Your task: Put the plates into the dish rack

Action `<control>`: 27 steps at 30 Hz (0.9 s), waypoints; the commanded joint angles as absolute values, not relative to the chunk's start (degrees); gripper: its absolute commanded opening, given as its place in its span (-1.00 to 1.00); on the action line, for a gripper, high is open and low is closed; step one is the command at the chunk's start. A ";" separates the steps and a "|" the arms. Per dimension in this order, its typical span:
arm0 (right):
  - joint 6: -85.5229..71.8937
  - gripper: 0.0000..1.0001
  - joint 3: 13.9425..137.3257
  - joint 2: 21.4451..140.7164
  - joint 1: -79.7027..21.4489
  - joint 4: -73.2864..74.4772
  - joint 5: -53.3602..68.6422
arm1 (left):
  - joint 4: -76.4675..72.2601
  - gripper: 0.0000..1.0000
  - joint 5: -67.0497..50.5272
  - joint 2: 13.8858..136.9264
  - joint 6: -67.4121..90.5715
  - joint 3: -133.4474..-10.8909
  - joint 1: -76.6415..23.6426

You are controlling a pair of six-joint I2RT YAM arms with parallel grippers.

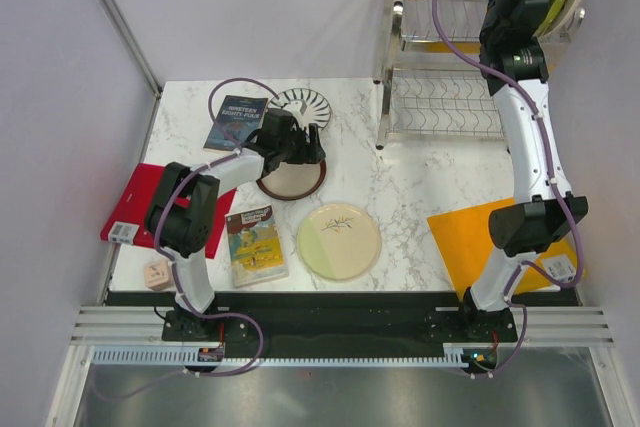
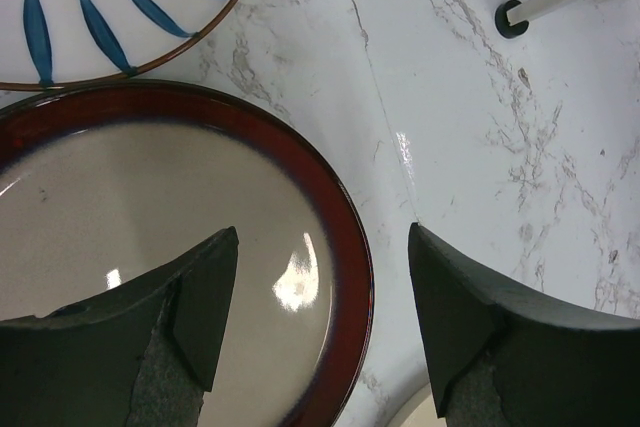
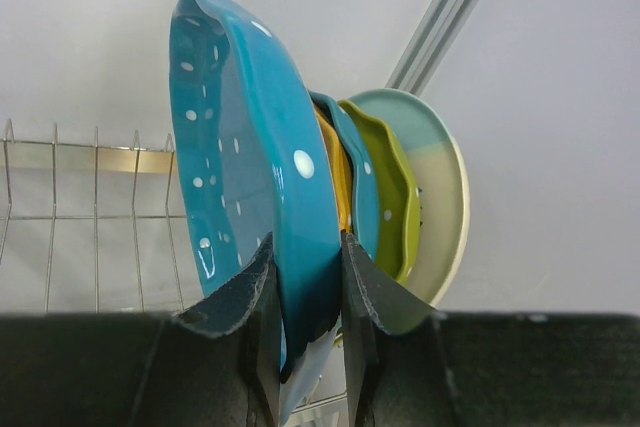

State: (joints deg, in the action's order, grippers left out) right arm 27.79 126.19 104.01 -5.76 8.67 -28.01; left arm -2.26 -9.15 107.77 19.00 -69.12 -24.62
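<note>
The right hand (image 3: 305,267) pinches the rim of the teal dotted plate (image 3: 245,147), held upright at the right end of the dish rack's (image 1: 440,97) upper tier, just beside other plates (image 3: 425,197) standing there. Left of the rack on the counter (image 1: 400,197), the left hand (image 2: 320,247) is spread astride the rim of the maroon-rimmed plate (image 2: 150,197). The striped plate (image 2: 100,7) and the cream-and-green plate (image 1: 339,240) also lie flat left of the rack.

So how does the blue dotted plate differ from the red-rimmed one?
The teal plate stands on edge, pinched in the right gripper; the maroon-rimmed plate lies flat on the table under the open left gripper. Teal is scalloped, dotted; maroon-rimmed is plain. Both are round.
</note>
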 commanded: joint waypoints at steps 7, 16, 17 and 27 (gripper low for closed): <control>25.84 -1.00 129.29 103.44 -2.82 -0.44 -28.74 | -2.64 0.52 -9.32 109.60 18.54 -72.77 -24.96; 24.26 -1.00 129.72 107.04 -2.02 1.58 -26.90 | -2.11 0.53 -8.70 110.21 18.72 -73.13 -24.87; 24.17 -1.00 129.90 107.31 -1.85 1.58 -26.63 | -2.02 0.53 -8.88 110.30 18.81 -73.13 -24.87; 23.03 -1.00 130.61 110.56 -1.67 1.50 -26.54 | -1.50 0.53 -8.26 110.57 18.72 -73.30 -24.87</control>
